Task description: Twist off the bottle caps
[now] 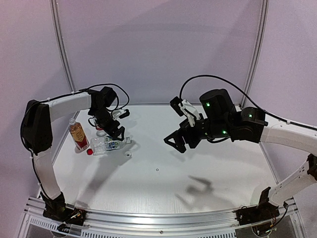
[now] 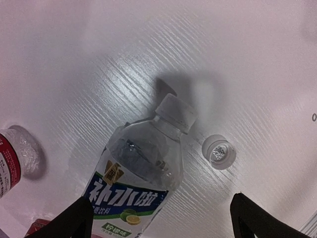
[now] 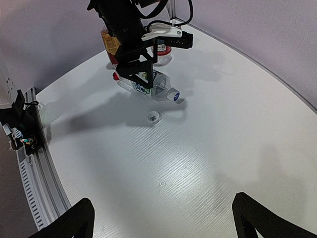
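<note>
A clear bottle with a green-blue label (image 2: 133, 183) lies on its side on the table, a whitish cap (image 2: 174, 113) still on its neck. A loose whitish cap (image 2: 218, 151) lies open side up beside the neck. My left gripper (image 2: 161, 223) is open and empty, hovering over this bottle (image 1: 110, 145). The amber bottle (image 1: 78, 135) stands upright to the left, with a red cap (image 1: 89, 151) on the table near it. A third clear bottle with a red-marked label (image 3: 163, 52) stands behind the left gripper. My right gripper (image 1: 174, 124) is open and empty, raised above the table's middle.
The white table is ringed by a raised rim (image 1: 163, 214), with an aluminium rail along the near edge. A small round mark (image 1: 157, 169) sits at the table's centre. Pale walls and upright poles (image 1: 62, 44) close the back.
</note>
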### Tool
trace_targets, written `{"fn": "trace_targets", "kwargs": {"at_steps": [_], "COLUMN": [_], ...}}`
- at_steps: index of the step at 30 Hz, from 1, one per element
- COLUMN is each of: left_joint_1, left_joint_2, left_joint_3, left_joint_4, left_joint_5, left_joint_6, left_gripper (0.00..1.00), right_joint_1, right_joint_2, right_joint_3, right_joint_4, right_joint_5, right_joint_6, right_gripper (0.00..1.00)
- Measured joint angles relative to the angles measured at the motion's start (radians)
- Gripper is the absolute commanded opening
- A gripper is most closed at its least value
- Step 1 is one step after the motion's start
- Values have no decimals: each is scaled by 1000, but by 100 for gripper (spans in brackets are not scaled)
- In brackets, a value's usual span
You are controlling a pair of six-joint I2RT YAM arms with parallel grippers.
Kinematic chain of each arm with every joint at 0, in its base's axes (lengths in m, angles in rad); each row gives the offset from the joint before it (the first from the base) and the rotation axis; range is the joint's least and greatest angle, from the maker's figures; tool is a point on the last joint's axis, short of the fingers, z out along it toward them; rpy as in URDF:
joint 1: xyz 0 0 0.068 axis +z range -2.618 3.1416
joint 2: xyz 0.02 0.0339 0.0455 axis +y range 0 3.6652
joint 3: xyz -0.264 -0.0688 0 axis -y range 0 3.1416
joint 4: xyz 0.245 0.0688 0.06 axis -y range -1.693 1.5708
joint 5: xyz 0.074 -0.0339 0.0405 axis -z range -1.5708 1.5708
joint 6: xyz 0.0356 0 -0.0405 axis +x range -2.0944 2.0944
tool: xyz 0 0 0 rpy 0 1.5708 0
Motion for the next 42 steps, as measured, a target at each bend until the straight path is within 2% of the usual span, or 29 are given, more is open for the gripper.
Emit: {"fn": "trace_targets", "kwargs": {"at_steps": [11,28,32,35,42], "left_joint_1": [59,50,17,-14,-106], "left_joint_2": [44,55,55,55,24], "left_joint_3": [-18,-105,-105,-105,-155], "left_joint_4": [59,74,69,64,74], "left_joint_5": [11,39,19,5,-30], "left_joint_6": [-26,-58,-116,-204,-368], "left_gripper": [94,74,65,66,80], "right_joint_1": [0,0,0,0,0], "right_joint_2": [37,72,77,79,79], "right_joint_3": [23,43,47,52,52], "right_joint_4": [-8,-31,-35,-35,-35], "right_joint_5": [-21,-57,-62,-62,-66], "right_joint_6": [-13,-19,-19,-19,-18], "right_gripper": [99,99,99,99,99]}}
